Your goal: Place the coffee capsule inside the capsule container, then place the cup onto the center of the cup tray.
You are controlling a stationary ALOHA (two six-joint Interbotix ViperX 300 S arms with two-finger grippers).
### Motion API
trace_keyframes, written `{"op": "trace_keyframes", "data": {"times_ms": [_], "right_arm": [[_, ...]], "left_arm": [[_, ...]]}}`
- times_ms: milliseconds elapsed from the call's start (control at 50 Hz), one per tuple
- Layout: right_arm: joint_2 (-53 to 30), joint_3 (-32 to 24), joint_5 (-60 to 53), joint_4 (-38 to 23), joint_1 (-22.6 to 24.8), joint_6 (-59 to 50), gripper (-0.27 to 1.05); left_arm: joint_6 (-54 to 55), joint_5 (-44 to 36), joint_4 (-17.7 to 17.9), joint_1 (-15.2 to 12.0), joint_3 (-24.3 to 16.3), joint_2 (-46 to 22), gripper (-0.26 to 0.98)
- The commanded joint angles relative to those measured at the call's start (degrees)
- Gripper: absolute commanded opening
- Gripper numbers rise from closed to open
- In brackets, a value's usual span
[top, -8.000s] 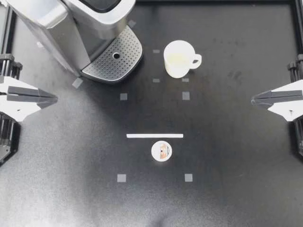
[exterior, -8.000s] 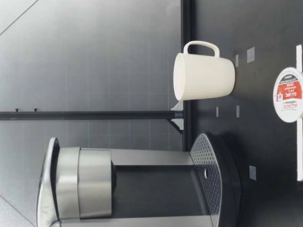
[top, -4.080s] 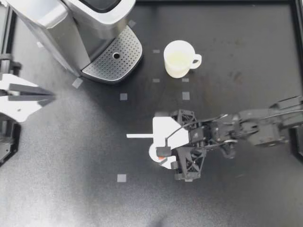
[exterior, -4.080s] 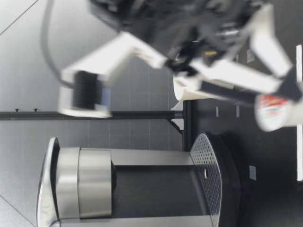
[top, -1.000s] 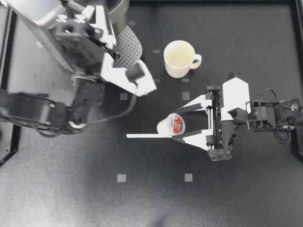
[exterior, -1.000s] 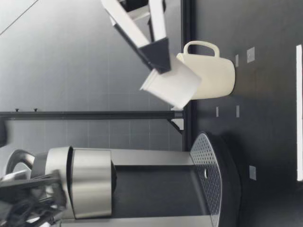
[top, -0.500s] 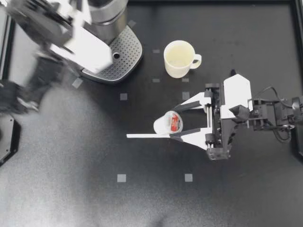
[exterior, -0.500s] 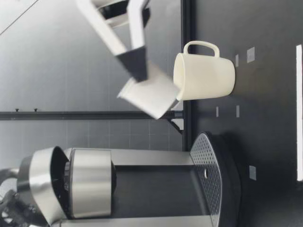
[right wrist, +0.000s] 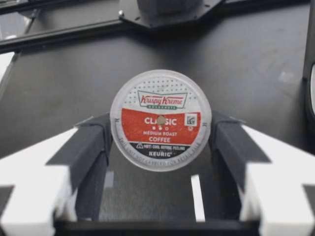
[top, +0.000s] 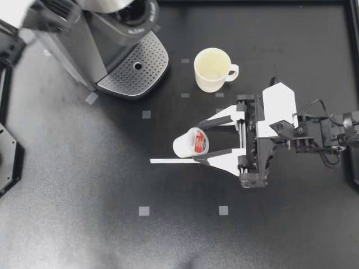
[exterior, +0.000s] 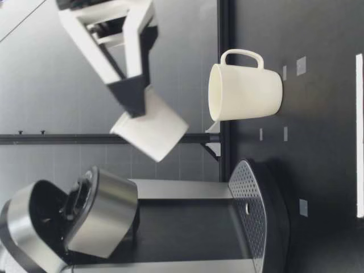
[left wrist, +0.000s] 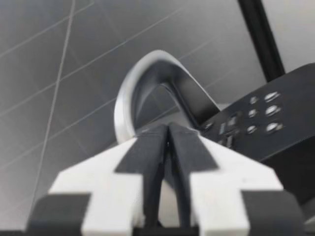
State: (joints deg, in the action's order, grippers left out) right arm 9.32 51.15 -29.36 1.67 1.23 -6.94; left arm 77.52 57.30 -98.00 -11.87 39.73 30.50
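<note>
Right now my right claw (top: 198, 142) is partly open and squeezes the coffee capsule (top: 185, 145) from two sides. Seen from above, the capsule is in the middle of the frame. It is up in the air over the desk (top: 84, 185), tipped on its side, with its foil top facing the claw.

The coffee machine (top: 84, 50) is in the upper left of the frame. Its lid (exterior: 20, 227) is tipped open, so the round capsule container (top: 137, 12) shows. My left claw (left wrist: 167, 140) has its fingers almost together, with the silver lid handle (left wrist: 147, 73) just ahead. I cannot tell if it pinches the handle. The cup (top: 212, 69) stands on the desk near the cup tray (top: 134, 67), but not on it.

What could go wrong? The capsule is held only by its round sides, so it could slip out and fall. It is tipped, so it might go in crooked and catch on the rim. The right arm could bump the cup on its way. If the lid drops, it could cover the hole or hit the claw.
</note>
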Motion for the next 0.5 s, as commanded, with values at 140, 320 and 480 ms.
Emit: {"op": "trace_keyframes", "data": {"times_ms": [140,320,480], "right_arm": [[3.6,-4.0,-2.0,-0.1,-2.4,1.8,0.57],[7.4,-6.9,-2.8,-0.1,-6.7,8.1,0.57],[9.3,-9.9,-2.0,0.0,-11.3,12.4,0.57]], "left_arm": [[2.7,-2.1,-0.9,-2.0,1.0,4.1,0.18],[4.5,-3.4,-1.1,-2.3,2.1,6.6,0.18],[8.3,-11.4,-2.6,-2.3,3.4,9.4,0.18]]}}
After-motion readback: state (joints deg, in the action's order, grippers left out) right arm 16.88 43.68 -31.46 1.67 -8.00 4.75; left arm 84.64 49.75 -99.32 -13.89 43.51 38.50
